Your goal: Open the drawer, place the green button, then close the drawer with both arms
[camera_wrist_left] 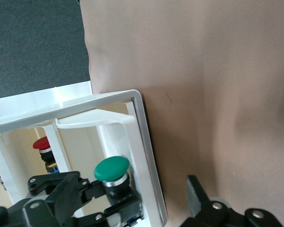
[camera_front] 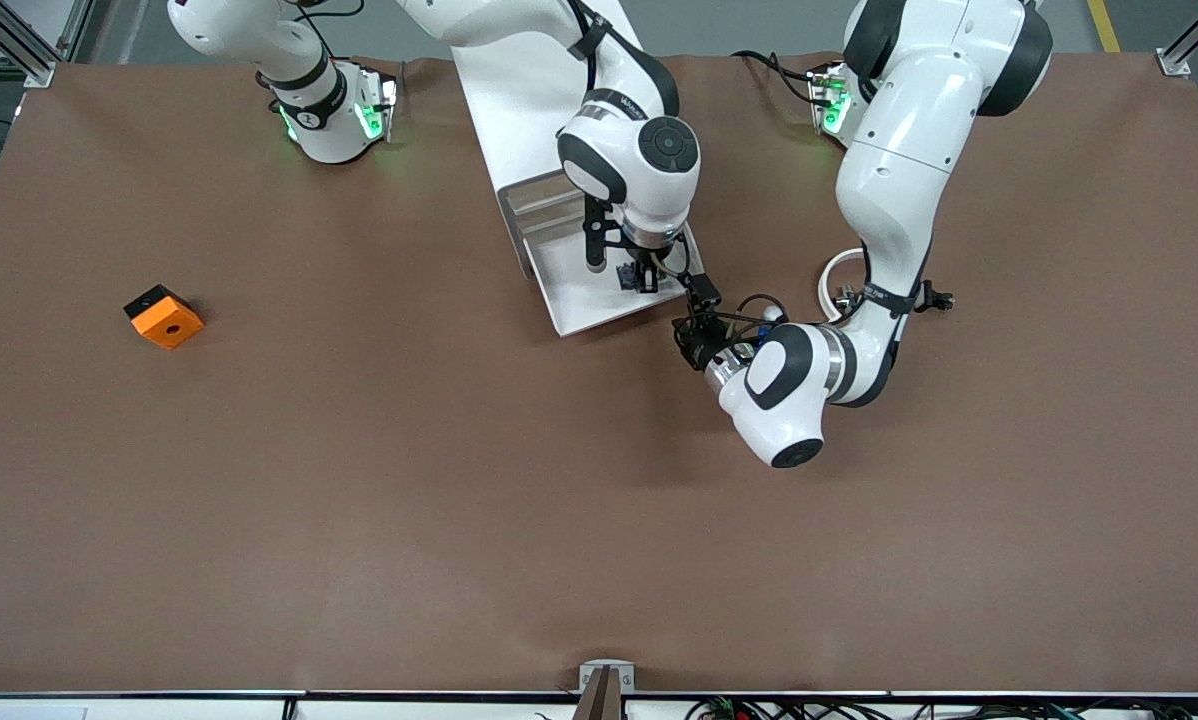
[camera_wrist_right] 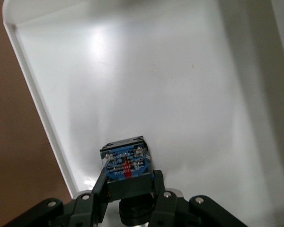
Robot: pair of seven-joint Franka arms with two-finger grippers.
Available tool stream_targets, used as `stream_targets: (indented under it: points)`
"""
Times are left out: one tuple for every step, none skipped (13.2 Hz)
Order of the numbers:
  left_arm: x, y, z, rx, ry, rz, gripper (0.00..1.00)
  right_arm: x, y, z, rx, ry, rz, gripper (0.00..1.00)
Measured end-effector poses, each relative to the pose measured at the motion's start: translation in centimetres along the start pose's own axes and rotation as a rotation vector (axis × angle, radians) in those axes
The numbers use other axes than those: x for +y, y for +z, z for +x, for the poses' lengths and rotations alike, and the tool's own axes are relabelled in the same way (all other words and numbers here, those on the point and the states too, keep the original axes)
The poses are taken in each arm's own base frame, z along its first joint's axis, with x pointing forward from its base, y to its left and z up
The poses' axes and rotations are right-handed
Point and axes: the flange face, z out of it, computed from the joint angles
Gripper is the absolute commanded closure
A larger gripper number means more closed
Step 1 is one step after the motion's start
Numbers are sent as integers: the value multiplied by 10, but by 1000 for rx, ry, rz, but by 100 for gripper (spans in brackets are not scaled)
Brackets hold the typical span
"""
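The drawer (camera_front: 584, 305) stands pulled out of the white cabinet (camera_front: 529, 100). Its bare white floor (camera_wrist_right: 180, 94) fills the right wrist view. My right gripper (camera_front: 640, 277) hangs over the drawer, shut on the button (camera_front: 639, 272). The button's green cap (camera_wrist_left: 111, 169) points toward the left arm and its blue base (camera_wrist_right: 126, 163) points away from it; the fingers (camera_wrist_right: 157, 182) clamp the black body. My left gripper (camera_front: 697, 322) is open at the drawer's corner toward the left arm's end. The drawer's rim (camera_wrist_left: 144, 142) shows between its fingers (camera_wrist_left: 197, 191).
An orange cube (camera_front: 163, 316) lies on the brown table toward the right arm's end. A red-capped button (camera_wrist_left: 41, 143) sits inside the cabinet above the open drawer. A white cable loop (camera_front: 837, 275) lies beside the left arm.
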Motion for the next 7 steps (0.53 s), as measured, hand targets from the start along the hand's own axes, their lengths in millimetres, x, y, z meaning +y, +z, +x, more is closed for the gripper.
stream_targets:
  points:
    - [-4, -3, -2, 3, 13, -8, 0, 0, 0, 0, 0, 0, 0, 100]
    - [-8, -6, -4, 5, 31, -15, 0, 0, 0, 0, 0, 0, 0, 100]
    - [-13, -9, -6, 8, 55, -23, 0, 0, 0, 0, 1, 0, 0, 100]
    - [-17, -12, -7, 15, 77, -32, 0, 0, 0, 0, 1, 0, 0, 100]
    - [-21, -16, -8, 21, 100, -41, 0, 0, 0, 0, 1, 0, 0, 100]
    - [-25, -19, -9, 32, 126, -52, 0, 0, 0, 0, 1, 0, 0, 100]
    - [-31, -23, -10, 47, 154, -65, 0, 0, 0, 0, 1, 0, -1, 100]
